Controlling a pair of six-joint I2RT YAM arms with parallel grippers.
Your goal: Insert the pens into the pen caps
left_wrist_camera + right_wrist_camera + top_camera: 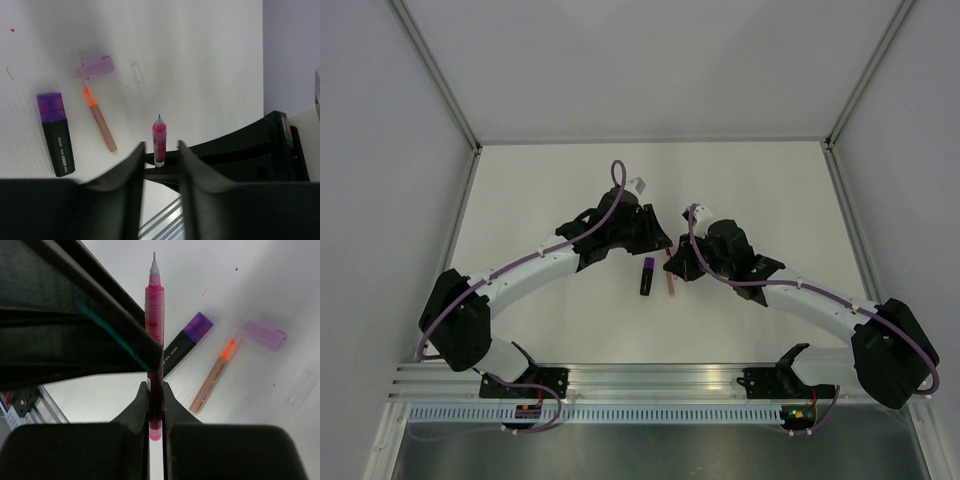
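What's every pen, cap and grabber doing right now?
pink pen: uncapped, held in the right jaws
orange pen: capped, lying flat
black marker: lying flat
purple cap: loose, on no pen
clear cap: loose, on no pen
left gripper: jaws open either side of pink pen
right gripper: jaws shut on pink pen

- Left end effector (161, 146) fingers flank the upright pink pen (159, 137), gaps either side.
- Black marker (56, 134), orange pen (101, 122) and purple cap (98, 67) lie on the table (200, 60).

Print on black pen (58, 145): seemingly illegible
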